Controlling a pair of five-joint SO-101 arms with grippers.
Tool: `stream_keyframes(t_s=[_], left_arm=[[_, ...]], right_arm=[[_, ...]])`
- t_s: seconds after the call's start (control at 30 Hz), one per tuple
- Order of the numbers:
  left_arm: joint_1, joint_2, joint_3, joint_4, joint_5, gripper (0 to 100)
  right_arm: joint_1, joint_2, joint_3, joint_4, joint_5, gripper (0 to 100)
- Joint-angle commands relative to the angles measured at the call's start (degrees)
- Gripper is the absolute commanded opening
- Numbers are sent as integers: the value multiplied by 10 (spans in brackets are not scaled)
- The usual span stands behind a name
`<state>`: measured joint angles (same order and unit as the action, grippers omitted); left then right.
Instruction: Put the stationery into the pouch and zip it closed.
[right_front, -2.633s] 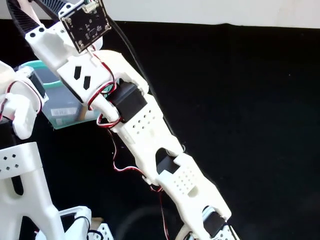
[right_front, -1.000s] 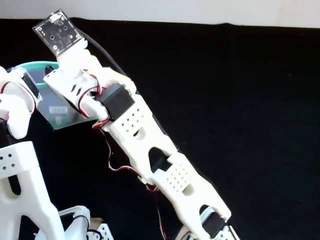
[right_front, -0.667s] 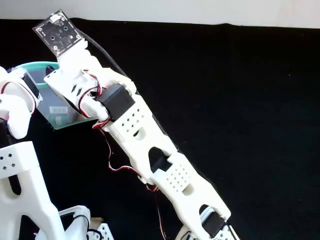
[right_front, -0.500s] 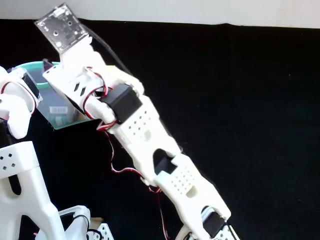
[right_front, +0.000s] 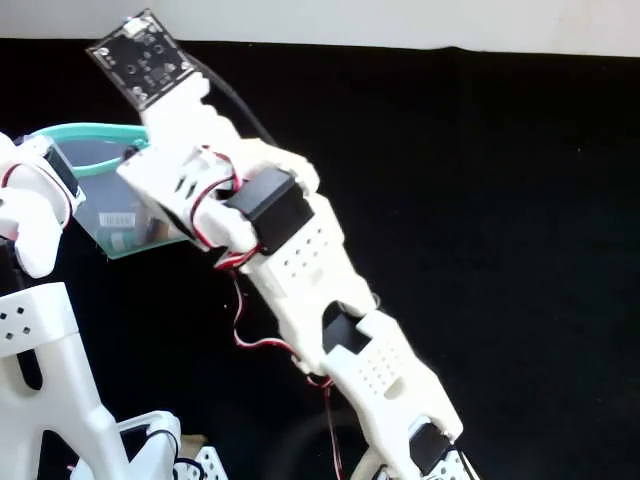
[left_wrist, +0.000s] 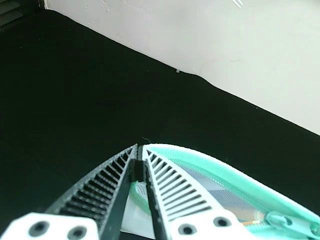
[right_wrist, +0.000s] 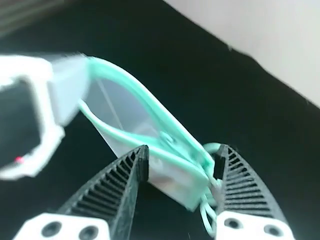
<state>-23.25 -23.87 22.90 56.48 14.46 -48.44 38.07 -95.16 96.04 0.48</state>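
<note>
The clear pouch (right_front: 120, 215) with a teal zipper (right_front: 85, 135) hangs above the black table at the far left, and a white label shows through its side. My left gripper (left_wrist: 139, 152) is shut on one end of the pouch (left_wrist: 210, 162), right at the zipper's end. My right gripper (right_wrist: 181, 157) is open, its two fingers straddling the other end of the pouch (right_wrist: 125, 110) where the zipper pull (right_wrist: 207, 215) hangs. In the high view the right arm's wrist (right_front: 190, 170) covers that end. I cannot make out any contents.
A black cloth (right_front: 480, 200) covers the table, with wide free room to the right of the arms. A white wall (right_front: 400, 20) runs along the back edge. The left arm's base (right_front: 40, 380) stands at the near left.
The right arm's wrist has shifted to the right and slightly down along the pouch's top, uncovering more of the teal zipper. The left arm and pouch have stayed put.
</note>
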Motion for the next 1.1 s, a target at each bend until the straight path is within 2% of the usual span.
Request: stream_keyframes(t_s=[0.0,0.43,0.67,1.07], left_arm=[[-3,36,68,11,3,7],[-2,36,68,11,3,7],[-3,36,68,11,3,7],[-3,36,68,11,3,7]], right_arm=[[33,-32,-62,30,0,214],[74,-30,-58,50,-1,213],[72,-22,22,51,-4,213],[70,-25,31,52,-33,213]])
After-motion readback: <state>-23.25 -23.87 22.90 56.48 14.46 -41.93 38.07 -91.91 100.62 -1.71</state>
